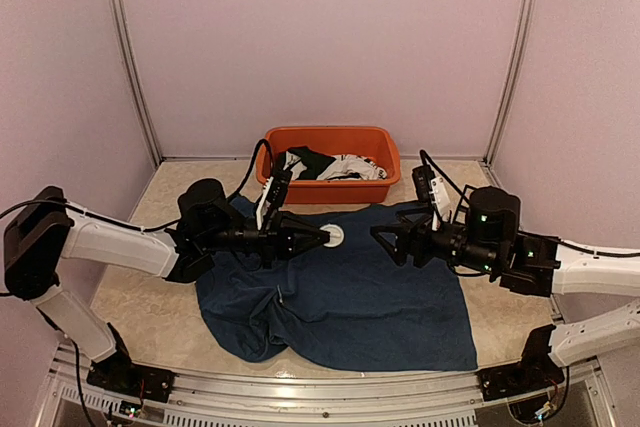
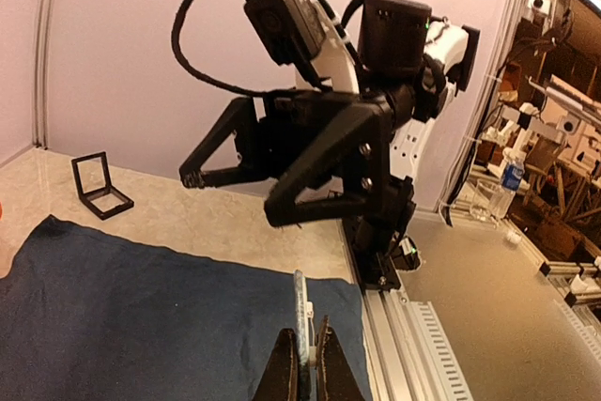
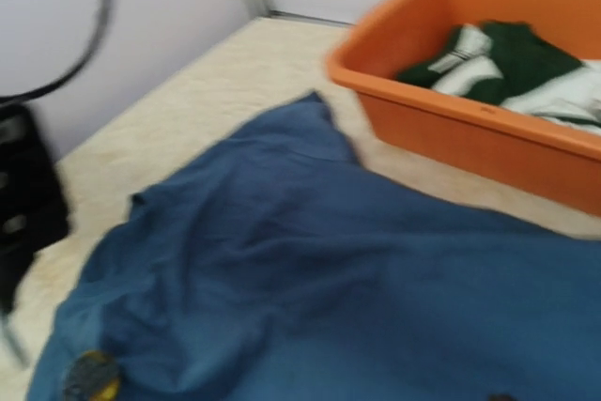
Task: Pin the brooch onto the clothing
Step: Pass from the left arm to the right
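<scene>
Brooch (image 1: 333, 236), one, pinched by left hand (image 1: 322, 236) above one T-shirt (image 1: 350, 297).

This is a robotics lab test cell. Behind the orange tub (image 1: 333, 162) and to either side of it stand plain pale panel walls (image 1: 320, 37) joined by aluminium posts (image 1: 130, 57). They box in a beige stone-patterned surface (image 1: 140, 297). In front of the tub, an aluminium rail (image 1: 300, 399) along the near edge carries the left arm (image 1: 120, 245) and right arm (image 1: 595, 272), both white and black. Beyond the rail, away from the tub, the left wrist view shows a larger room with cluttered benches (image 2: 563, 166) and a water bottle (image 2: 510, 180).
</scene>
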{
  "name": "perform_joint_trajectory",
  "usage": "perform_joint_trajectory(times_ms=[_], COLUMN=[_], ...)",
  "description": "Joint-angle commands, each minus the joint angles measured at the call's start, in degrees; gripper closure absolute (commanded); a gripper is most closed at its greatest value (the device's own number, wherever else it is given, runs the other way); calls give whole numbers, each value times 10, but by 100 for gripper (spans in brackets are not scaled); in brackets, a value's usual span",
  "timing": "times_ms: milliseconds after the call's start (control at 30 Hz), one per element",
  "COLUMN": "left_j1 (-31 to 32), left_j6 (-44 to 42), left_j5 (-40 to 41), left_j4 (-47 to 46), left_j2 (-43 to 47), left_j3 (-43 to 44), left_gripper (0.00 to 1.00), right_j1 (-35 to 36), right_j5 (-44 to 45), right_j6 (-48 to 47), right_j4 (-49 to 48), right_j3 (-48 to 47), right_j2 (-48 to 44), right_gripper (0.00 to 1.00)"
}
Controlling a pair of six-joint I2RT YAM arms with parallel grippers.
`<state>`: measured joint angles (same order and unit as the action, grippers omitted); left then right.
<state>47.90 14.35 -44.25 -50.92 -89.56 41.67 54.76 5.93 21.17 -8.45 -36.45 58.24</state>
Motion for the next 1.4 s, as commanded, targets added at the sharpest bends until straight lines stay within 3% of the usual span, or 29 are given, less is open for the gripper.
perform_joint_trajectory(times_ms=[0, 200, 400, 1033, 1367], left_j1=[-12, -14, -10, -8, -10], left_j6=[109, 151, 158, 154, 156], left_j5=[32, 42, 35, 25, 28], left_j4=[-119, -196, -210, -236, -254], left_j2=[-27, -58, -70, -69, -70], left_j3=[-6, -8, -4, -15, -25], left_gripper=[100, 100, 100, 100, 100], right_j1=[6, 6, 6, 6, 6], right_j5=[-102, -176, -204, -252, -257], right_j6=[-54, -53, -50, -33, -27], right_j4=[-138, -251, -295, -305, -299], right_j3=[16, 20, 1, -53, -55], right_j2=[35, 95, 141, 210, 215], right_gripper=[19, 24, 30, 70, 72])
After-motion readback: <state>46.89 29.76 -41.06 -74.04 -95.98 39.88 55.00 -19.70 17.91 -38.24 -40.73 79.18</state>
